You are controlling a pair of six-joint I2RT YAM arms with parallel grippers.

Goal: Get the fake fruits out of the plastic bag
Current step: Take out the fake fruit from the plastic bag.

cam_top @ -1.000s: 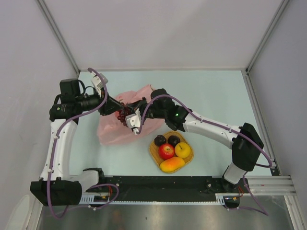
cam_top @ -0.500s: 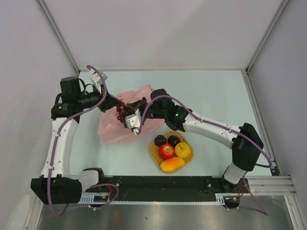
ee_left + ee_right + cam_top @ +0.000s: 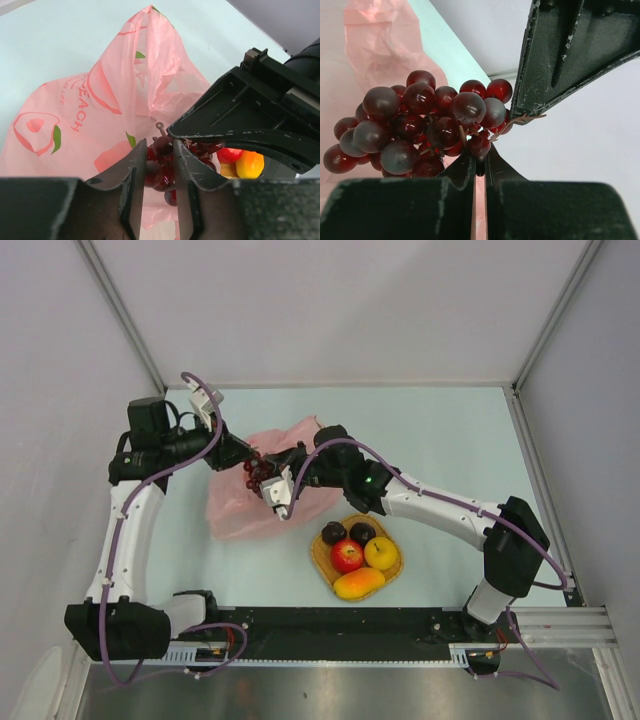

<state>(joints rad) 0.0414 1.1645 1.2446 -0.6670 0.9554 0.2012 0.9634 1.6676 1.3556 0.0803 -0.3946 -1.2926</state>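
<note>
The dark purple grape bunch point(image 3: 257, 475) hangs above the pink plastic bag point(image 3: 235, 512), held by my right gripper. My left gripper point(image 3: 248, 457) is slightly open at one side of the bunch point(image 3: 162, 162); its jaws stand narrowly apart with nothing held between them. My right gripper point(image 3: 272, 480) is shut on the stem end point(image 3: 481, 146); the rest of the bunch point(image 3: 415, 125) spreads to its left. The bag point(image 3: 95, 105) lies crumpled below. The red apple point(image 3: 347, 556), yellow fruit point(image 3: 381, 553), two plums point(image 3: 333, 533) and mango point(image 3: 359, 584) lie in the woven tray.
The woven tray point(image 3: 318, 558) sits at the near middle, just right of the bag. The right arm's forearm point(image 3: 440, 505) reaches across above the tray's far side. Grey walls close in the table on three sides.
My left arm has moved slightly toward the far side; the bag has shifted a little. The right gripper has hardly moved.
</note>
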